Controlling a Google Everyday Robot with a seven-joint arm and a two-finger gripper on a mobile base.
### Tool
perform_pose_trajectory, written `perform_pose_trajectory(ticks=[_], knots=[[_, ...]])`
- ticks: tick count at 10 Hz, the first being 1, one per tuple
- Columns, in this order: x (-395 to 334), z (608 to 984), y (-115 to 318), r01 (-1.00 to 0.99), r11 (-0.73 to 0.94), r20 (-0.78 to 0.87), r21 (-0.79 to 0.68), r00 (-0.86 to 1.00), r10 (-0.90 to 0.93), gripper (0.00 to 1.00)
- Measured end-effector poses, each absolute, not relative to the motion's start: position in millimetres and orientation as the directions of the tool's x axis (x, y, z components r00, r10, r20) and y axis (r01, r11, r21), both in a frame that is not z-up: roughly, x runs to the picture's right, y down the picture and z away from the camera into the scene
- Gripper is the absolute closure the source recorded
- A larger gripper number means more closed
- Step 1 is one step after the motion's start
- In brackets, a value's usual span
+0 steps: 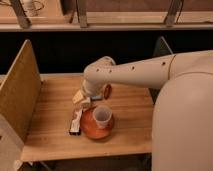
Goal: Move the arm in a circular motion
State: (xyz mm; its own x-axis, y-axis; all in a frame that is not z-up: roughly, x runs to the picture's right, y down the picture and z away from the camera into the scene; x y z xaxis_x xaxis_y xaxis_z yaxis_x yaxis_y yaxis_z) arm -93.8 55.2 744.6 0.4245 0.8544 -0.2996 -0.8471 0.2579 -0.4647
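Observation:
The arm (pixel 145 72) is a thick cream-white tube with small dark dots, reaching in from the right over the wooden table (pixel 55 140). Its rounded joint (pixel 99 74) hangs above the table's middle. The pale yellowish tip with the gripper (pixel 82 98) points down and left, well above the table. It sits behind an orange plate (pixel 89 131) and covers small items there. The arm's bulky near part fills the right side of the view.
A pale cup (pixel 101 116) stands on the orange plate. A dark-and-white snack bar (pixel 76 123) lies left of the plate. A reddish item (pixel 107 91) sits just right of the arm's tip. A tall wooden panel (pixel 20 95) walls the table's left side. A dark panel walls the table's right side.

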Motion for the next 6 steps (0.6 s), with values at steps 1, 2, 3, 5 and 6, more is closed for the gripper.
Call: perform_pose_trajectory(ticks=[1,2,3,5,6], knots=[[-85.9,737.4,57.0,-0.851,0.252,-0.302,-0.461,0.418,0.857,0.20],[-64.4,725.0,58.9,-0.870,0.231,-0.313,-0.436,0.387,0.867,0.20],[-39.1,713.5,60.4,-0.896,0.199,-0.329,-0.397,0.341,0.881,0.20],[16.2,690.4,59.0,-0.946,0.143,-0.343,-0.291,0.243,0.907,0.20],[44.5,680.0,52.3,-0.965,0.125,-0.333,-0.230,0.199,0.922,0.20]])
